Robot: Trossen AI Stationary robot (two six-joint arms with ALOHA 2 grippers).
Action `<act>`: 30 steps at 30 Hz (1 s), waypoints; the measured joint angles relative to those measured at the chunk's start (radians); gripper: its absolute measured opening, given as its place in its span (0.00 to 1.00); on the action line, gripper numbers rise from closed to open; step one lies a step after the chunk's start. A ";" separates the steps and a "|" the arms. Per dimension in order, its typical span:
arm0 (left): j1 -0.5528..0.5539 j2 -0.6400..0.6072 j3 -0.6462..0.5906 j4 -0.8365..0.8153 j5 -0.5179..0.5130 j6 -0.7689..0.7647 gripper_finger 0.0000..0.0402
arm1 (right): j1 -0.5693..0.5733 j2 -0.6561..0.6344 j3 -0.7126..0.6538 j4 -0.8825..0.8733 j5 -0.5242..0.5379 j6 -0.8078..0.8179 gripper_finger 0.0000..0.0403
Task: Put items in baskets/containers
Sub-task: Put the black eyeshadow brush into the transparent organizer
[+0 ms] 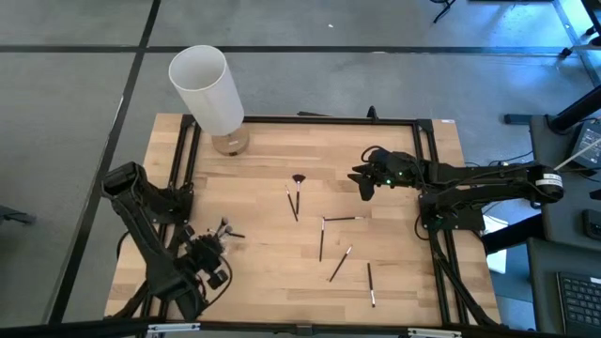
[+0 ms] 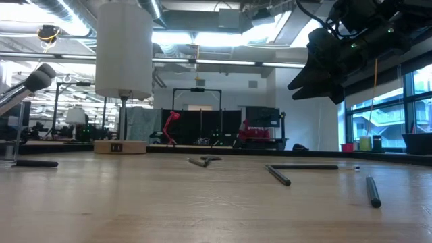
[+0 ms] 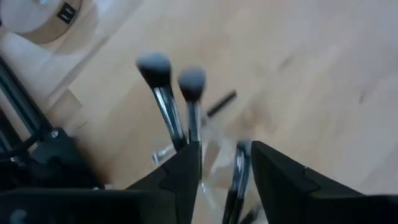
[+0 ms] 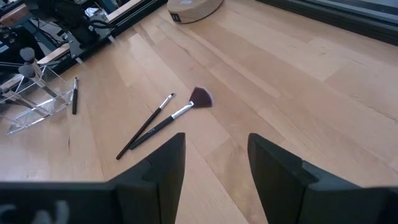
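Here the wooden surface (image 1: pixel 272 282) carries the clear tumbler (image 4: pixel 37 102), standing upright near its left front corner with brushes (image 3: pixel 163 87) inside. Left end effector (image 1: pixel 208 252) hovers right over it, fingers apart, holding nothing, probably just after a drop. Right end effector (image 1: pixel 364 180), spread and empty, hangs to the right of the loose fan brush (image 4: pixel 180 111), likely the next pick.

A tall white cylinder (image 1: pixel 208 87) stands at the far edge of the wooden table (image 1: pixel 272 282), with a small tan wooden base
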 joint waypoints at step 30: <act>0.366 -0.040 0.200 0.291 -0.069 0.489 0.30 | 0.066 0.074 0.000 0.143 -0.061 -0.070 0.43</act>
